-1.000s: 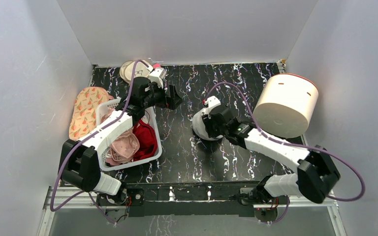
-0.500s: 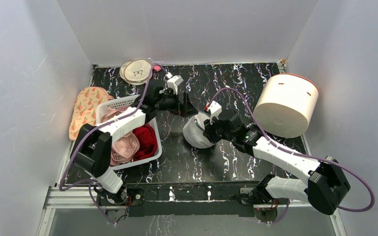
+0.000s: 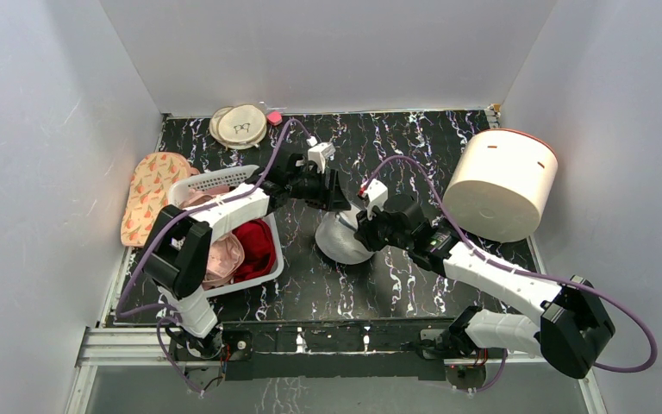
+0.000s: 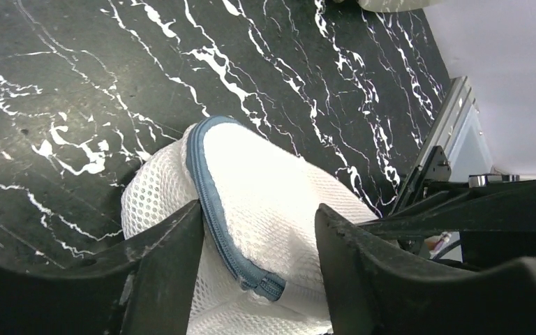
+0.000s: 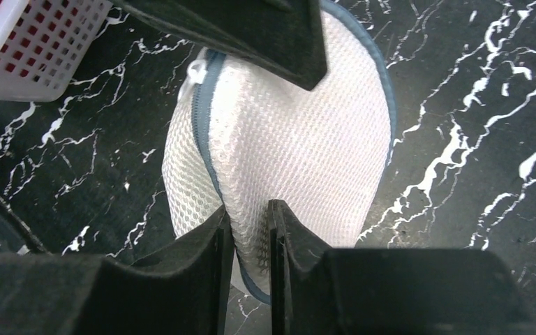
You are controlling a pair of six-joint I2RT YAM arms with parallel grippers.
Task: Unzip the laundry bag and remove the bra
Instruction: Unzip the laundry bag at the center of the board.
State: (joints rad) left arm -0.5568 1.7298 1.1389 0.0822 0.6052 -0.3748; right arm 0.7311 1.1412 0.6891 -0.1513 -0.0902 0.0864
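Observation:
The laundry bag [image 3: 338, 241], a white mesh pod with a blue-grey zipper rim, lies mid-table on the black marbled top. My right gripper [image 5: 250, 216] is shut on a pinched fold of its mesh at the near side, seen from above at the bag's right edge [image 3: 364, 231]. My left gripper [image 4: 258, 213] reaches in from the back-left, over the bag [image 4: 265, 181]. Its jaws are open and straddle the bag's top. The stitched zipper end [image 4: 269, 285] lies between them, and the left finger touches the mesh beside the zipper. The bra is hidden.
A white basket [image 3: 221, 180] with pink and red garments stands left of the bag. A big cream drum [image 3: 500, 185] lies at the right. Flat beige discs [image 3: 240, 126] sit at the back left, an orange patterned pad [image 3: 149, 195] by the left wall.
My left gripper has swung from the back of the table right and down onto the bag, its jaws narrowing. My right gripper has closed on the mesh and shifted the bag slightly left.

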